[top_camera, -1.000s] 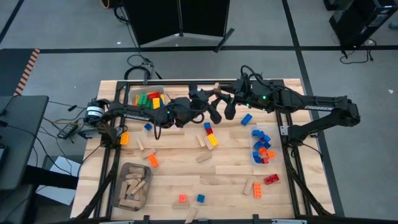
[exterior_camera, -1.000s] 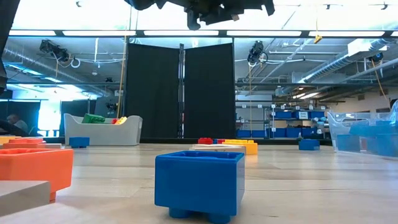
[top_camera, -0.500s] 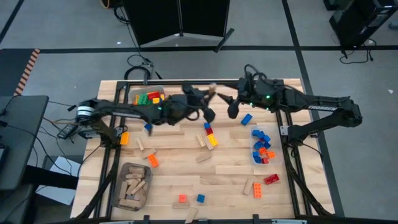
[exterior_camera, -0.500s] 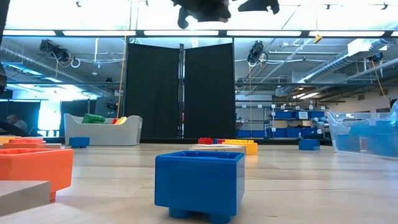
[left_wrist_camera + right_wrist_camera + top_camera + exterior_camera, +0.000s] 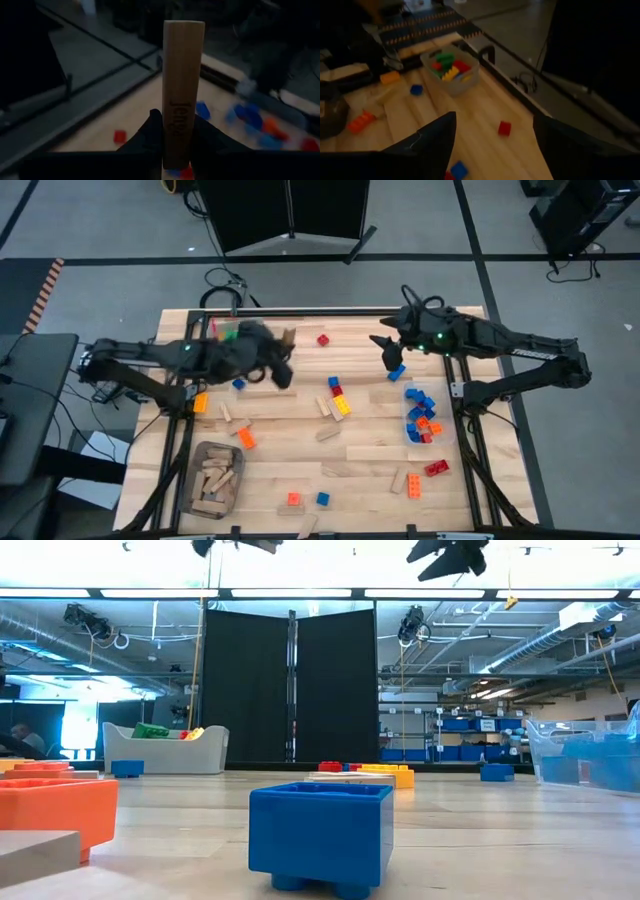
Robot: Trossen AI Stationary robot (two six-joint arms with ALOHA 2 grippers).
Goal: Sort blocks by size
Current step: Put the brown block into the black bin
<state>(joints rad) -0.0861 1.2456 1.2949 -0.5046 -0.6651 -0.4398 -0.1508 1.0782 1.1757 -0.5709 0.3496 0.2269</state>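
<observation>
Wooden block (image 5: 183,90) clamped upright in my left gripper (image 5: 175,135), up over the table's (image 5: 300,450) back-left; right gripper (image 5: 492,145) spread wide, holding 0 blocks.

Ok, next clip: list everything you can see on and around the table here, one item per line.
Loose bricks: many; red, blue, orange, yellow; scattered over the table.
Wooden pieces: several loose, tan, mid-table and front edge.
Grey bin: one, front left, holding wooden pieces.
Clear bin: one, right side, mostly blue bricks.
Back bin: one, back left, green, red, yellow bricks.
Left hand: shut on a wooden block, back left.
Right hand: open, back right.
</observation>
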